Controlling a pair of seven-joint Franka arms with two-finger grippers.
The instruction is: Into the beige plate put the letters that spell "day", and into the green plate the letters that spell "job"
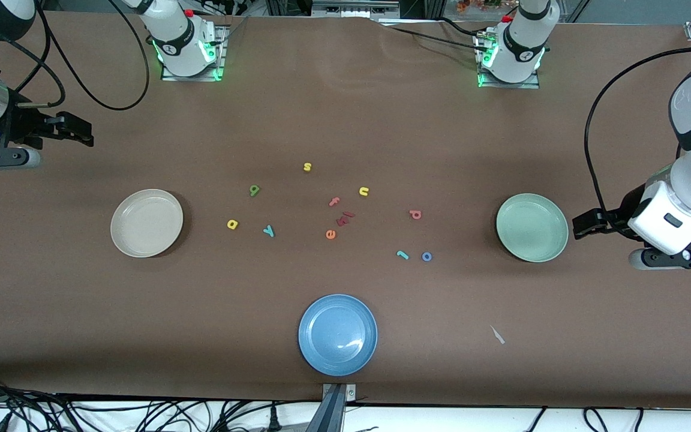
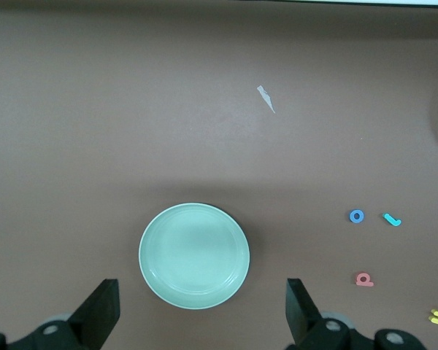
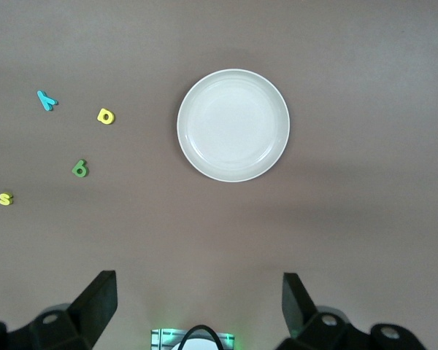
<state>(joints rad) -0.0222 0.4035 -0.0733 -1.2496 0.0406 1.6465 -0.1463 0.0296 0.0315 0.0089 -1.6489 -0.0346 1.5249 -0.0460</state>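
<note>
The beige plate (image 1: 146,222) lies toward the right arm's end and the green plate (image 1: 532,227) toward the left arm's end; nothing is in either. Between them lie the yellow round-bowled letter (image 1: 232,224), the olive-green letter (image 1: 254,191) and the teal y (image 1: 269,231). Closer to the green plate are the teal j (image 1: 402,255), blue o (image 1: 426,257) and red-pink letter (image 1: 415,214). My left gripper (image 1: 585,225) hangs open beside the green plate (image 2: 194,255). My right gripper (image 1: 75,129) hangs open over bare table at the right arm's end, holding nothing.
A blue plate (image 1: 338,334) sits near the front edge. A yellow s (image 1: 307,167), yellow n (image 1: 363,191), pink f (image 1: 334,201), orange e (image 1: 330,234) and dark red pieces (image 1: 345,218) lie mid-table. A white scrap (image 1: 497,335) lies nearer the front camera than the green plate.
</note>
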